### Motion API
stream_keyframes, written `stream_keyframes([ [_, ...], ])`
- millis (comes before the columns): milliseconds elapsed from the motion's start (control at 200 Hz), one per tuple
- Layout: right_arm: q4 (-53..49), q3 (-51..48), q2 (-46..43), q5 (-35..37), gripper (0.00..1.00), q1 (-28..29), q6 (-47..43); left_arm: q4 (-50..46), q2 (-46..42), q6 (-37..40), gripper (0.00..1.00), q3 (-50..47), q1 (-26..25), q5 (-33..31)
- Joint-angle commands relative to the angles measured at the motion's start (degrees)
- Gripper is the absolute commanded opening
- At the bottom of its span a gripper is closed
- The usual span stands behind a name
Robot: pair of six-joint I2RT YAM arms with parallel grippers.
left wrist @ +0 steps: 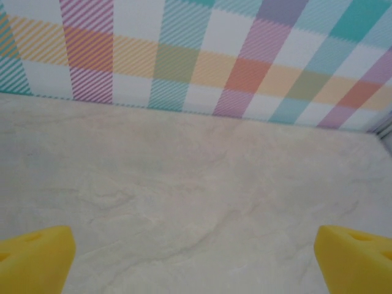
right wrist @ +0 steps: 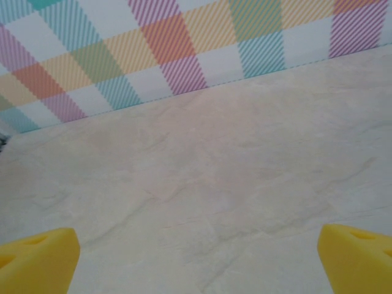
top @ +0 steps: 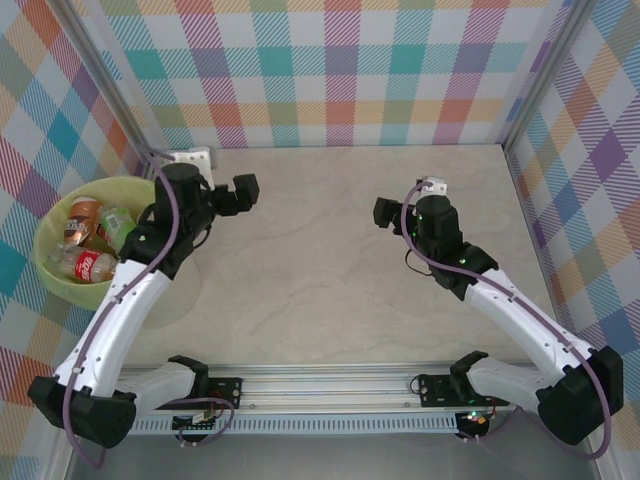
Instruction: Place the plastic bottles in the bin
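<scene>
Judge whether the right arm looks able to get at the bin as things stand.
Probably not. The bin sits at the left edge of the table with the left arm beside it, while the right gripper hangs open over the right side, well apart.

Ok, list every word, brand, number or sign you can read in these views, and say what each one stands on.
No text here can be read.
Red-label bottle in the bin: pale marks on the label, too small and blurred to read.
Orange-label bottle: label blurred, unreadable.
Green-label bottle: label blurred, unreadable.
Checked walls and table: pattern only, no writing.
</scene>
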Motion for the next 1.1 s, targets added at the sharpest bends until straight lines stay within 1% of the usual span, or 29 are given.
stream_keyframes([
  [0,0.3,-1.9,-0.4,6.1,1.00,-1.4,-6.4,10.4,-1.3,9.3,1.00,-6.9,-0.5,1.1],
  [55,0.8,-2.8,0.0,7.6,1.00,-2.7,-8.4,13.1,-1.8,12.0,1.00,-11.5,-0.4,1.1],
  [145,1.1,-4.3,1.0,7.9,1.00,-6.2,-10.5,18.7,-2.2,14.6,1.00,-19.8,0.5,0.5],
  [215,2.5,-6.0,1.8,7.7,1.00,-9.0,-11.9,23.1,-2.3,14.3,1.00,-25.7,2.4,1.0],
  [290,4.6,-8.0,2.9,7.5,1.00,-11.8,-13.5,27.8,-1.7,12.1,1.00,-31.3,5.1,2.4],
  [325,5.6,-8.9,3.7,6.3,1.00,-13.2,-14.3,29.9,-1.1,11.2,1.00,-33.5,6.3,2.9],
  [400,8.2,-10.7,6.1,1.2,1.00,-16.6,-16.9,33.0,1.2,10.0,1.00,-36.8,7.8,2.5],
  [490,12.6,-13.0,10.0,-3.1,1.00,-19.6,-19.6,35.9,5.1,10.3,1.00,-38.9,8.5,1.6],
  [595,21.5,-16.9,14.1,-4.8,1.00,-22.1,-22.7,39.5,10.6,11.7,1.00,-40.3,9.5,-0.1],
  [645,26.2,-18.8,15.9,-5.3,1.00,-23.3,-23.2,43.9,13.0,12.0,1.00,-41.5,11.1,1.9],
  [690,29.2,-20.0,17.4,-6.4,1.00,-24.5,-23.4,43.5,13.5,11.8,1.00,-40.8,12.3,3.4],
  [750,31.0,-20.6,18.7,-8.4,1.00,-25.9,-23.6,48.5,13.9,13.4,1.00,-42.3,12.7,2.6],
  [805,30.5,-20.4,18.7,-10.4,1.00,-26.9,-23.2,51.2,14.4,14.1,1.00,-42.8,14.0,3.4],
  [920,35.9,-21.7,19.2,-14.8,1.00,-29.0,-22.3,53.3,17.0,14.5,1.00,-41.6,16.5,7.5],
  [980,37.1,-21.5,19.9,-17.3,1.00,-29.7,-22.5,57.6,18.6,14.0,1.00,-41.8,17.0,9.1],
  [1035,37.3,-20.9,20.6,-20.4,1.00,-30.6,-22.0,63.4,20.7,11.6,1.00,-42.5,17.9,11.2],
  [1065,38.3,-21.2,21.1,-22.0,1.00,-30.9,-21.6,63.2,21.8,12.0,1.00,-42.1,17.8,11.8],
  [1095,41.9,-22.3,21.8,-23.4,1.00,-31.1,-21.6,63.9,23.1,12.0,1.00,-42.1,17.9,11.6],
])
